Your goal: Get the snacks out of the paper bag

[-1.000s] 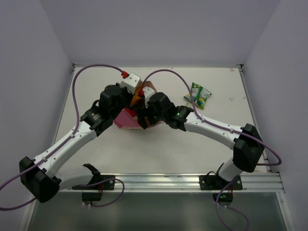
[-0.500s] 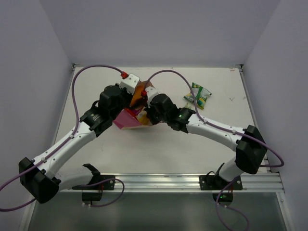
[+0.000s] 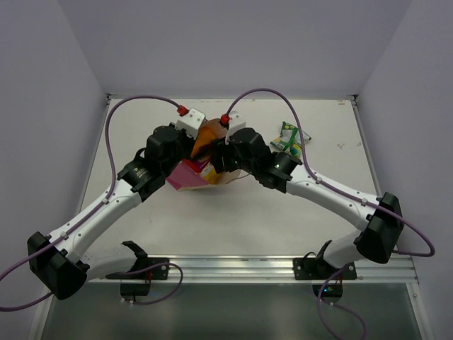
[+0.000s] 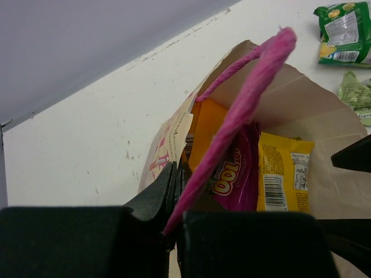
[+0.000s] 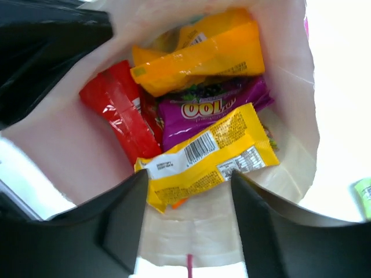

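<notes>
The paper bag (image 3: 185, 177) lies tilted mid-table, its mouth facing the right arm. My left gripper (image 3: 192, 146) is shut on its rim, with the pink cord handle (image 4: 249, 98) running between the jaws (image 4: 177, 191). My right gripper (image 3: 225, 161) is open and empty just at the bag's mouth (image 5: 188, 202). Inside the bag (image 5: 203, 237) lie an orange packet (image 5: 203, 52), a red packet (image 5: 119, 116), a purple packet (image 5: 214, 107) and a yellow packet (image 5: 214, 153), the yellow one nearest my open fingers. A green packet (image 3: 294, 139) and a yellow-green one (image 4: 359, 95) lie on the table outside.
The two packets outside the bag lie to its right, toward the back of the white table (image 3: 241, 219). Walls close the table at the back and both sides. Purple cables arch over both arms.
My right gripper has drawn back and up from deeper in the bag to its mouth, its wrist swinging toward the back right. The left gripper keeps its hold.
</notes>
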Controlling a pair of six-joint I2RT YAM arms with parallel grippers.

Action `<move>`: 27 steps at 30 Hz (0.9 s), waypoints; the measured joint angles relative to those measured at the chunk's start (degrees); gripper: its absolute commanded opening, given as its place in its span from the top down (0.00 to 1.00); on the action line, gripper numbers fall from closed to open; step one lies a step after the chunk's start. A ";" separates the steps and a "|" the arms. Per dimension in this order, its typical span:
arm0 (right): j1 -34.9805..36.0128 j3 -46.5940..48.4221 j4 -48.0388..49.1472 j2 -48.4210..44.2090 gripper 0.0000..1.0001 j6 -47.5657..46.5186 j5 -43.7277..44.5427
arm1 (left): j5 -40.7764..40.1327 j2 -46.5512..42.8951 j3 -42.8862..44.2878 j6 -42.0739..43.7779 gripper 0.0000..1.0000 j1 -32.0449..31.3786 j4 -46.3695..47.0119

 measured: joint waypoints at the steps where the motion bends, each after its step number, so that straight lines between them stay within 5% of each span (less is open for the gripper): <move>1: 0.00 0.55 -0.90 0.72 0.34 2.14 0.63 | -0.02 0.00 0.00 -0.28 1.00 0.00 0.00; 6: -0.02 3.67 -5.64 6.51 0.26 14.16 2.93 | -0.28 0.00 0.00 -1.36 1.00 0.00 0.00; 12: -0.02 5.73 -10.10 12.70 0.30 25.18 5.81 | -0.44 0.00 0.00 -2.16 1.00 0.00 0.04; 16: -0.15 6.64 -10.58 14.80 0.50 29.55 7.28 | -0.42 0.00 0.00 -2.45 1.00 0.00 0.11; 20: -0.17 6.64 -10.27 14.80 0.81 31.58 8.33 | -0.42 0.00 0.00 -2.56 1.00 0.00 0.15; 27: -0.04 5.18 -9.75 10.97 1.00 30.36 8.74 | -1.07 0.00 0.00 -2.51 1.00 0.02 0.11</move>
